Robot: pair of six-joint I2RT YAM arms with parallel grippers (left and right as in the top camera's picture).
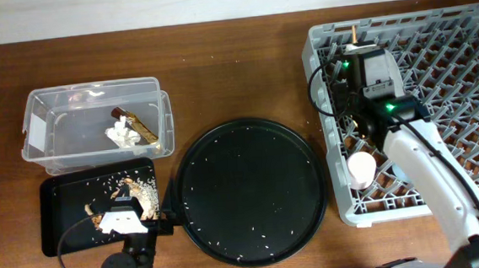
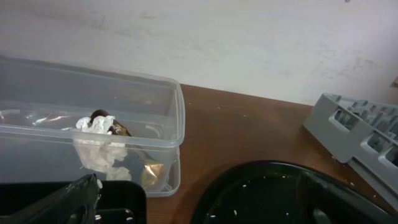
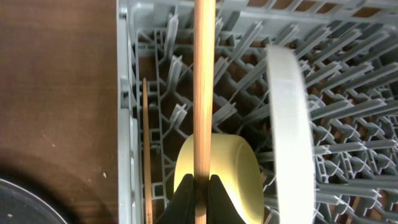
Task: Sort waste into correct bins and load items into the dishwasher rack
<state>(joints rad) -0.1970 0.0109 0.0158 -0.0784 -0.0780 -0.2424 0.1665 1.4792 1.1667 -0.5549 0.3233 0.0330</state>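
The right claw (image 3: 200,183) is found over the rack (image 3: 348,56), close to the wall nearest the round tray (image 1: 226,177). Its fingers are closed tight on a chopstick (image 3: 203,87). The chopstick is gripped near one end and is seen running straight away from the fingers in the wrist view. A second chopstick (image 3: 145,149) is laid inside the rack, just beside that same wall and parallel to it. A yellow bowl (image 3: 233,168) is lodged among the pegs and is crossed by the held chopstick in the wrist view. A plate (image 3: 289,124) is stood on edge just beside the bowl.

The left claw (image 2: 198,186) is held over the black tray (image 1: 64,222) and is faced toward the clear tub (image 2: 143,99). Its fingers are spread wide and nothing is gripped between them.

A tissue (image 2: 99,146) and a wrapper stick (image 1: 140,124) are noted inside the clear tub, touching each other. Food scraps (image 1: 138,192) with rice grains are noted in the black tray, toward its right side. Loose rice grains are scattered over the round tray, which is set between the two bins and the rack.
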